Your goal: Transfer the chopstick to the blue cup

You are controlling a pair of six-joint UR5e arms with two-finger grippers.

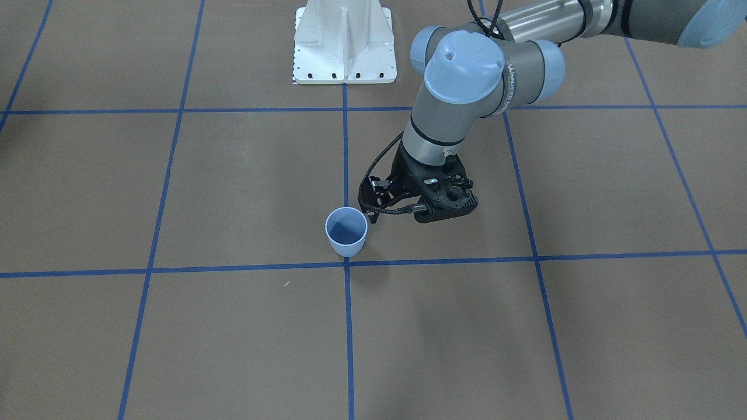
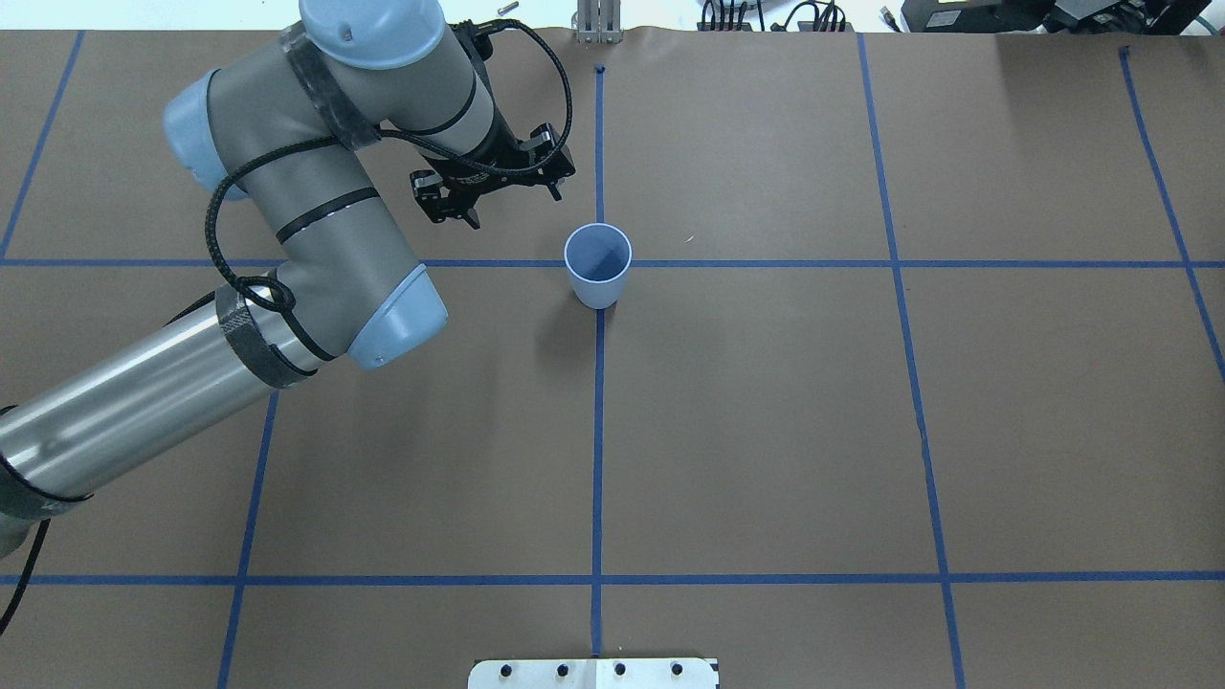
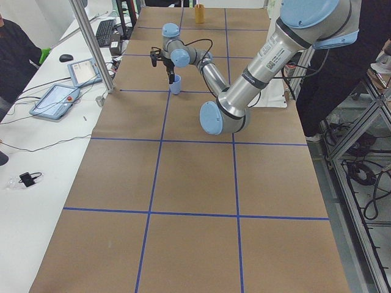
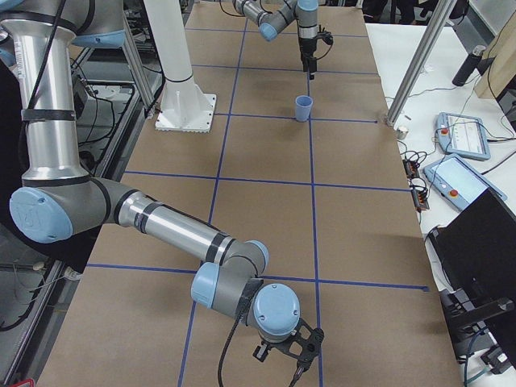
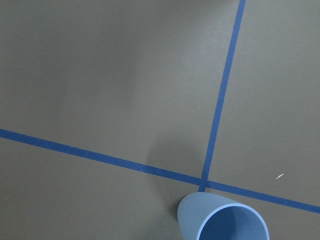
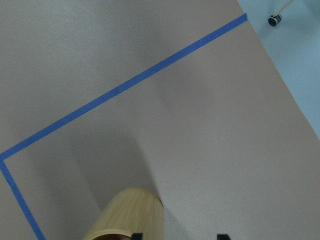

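**At the tape crossing: small pale blue cup upright, left claw beside it**

Upright on the brown paper-covered tabletop, the plain handleless cup stands where two blue tape lines cross. Its darker blue inside lies open to the overhead camera.

Just beside it, on the robot's left, the black left claw points down from the grey and light-blue left arm. It is near the cup's rim but apart from it in the overhead view, and a black cable loops round the wrist. The left wrist camera shows none of the claw's fingers, but the claw is spread wide open. That camera looks down on the paper, with the cup at the bottom edge of its view.

A tiny white fleck lies on the paper a little beyond the cup, toward the robot's right. The white metal base plate sits at the robot's edge of the tabletop.

Well apart, toward the tabletop's end on the robot's right, the right claw hangs with its two dark fingertips spread over the paper. A pale yellow cylindrical cup stands by one tip (whether they touch cannot be told). Two control tablets lie on a white side bench.
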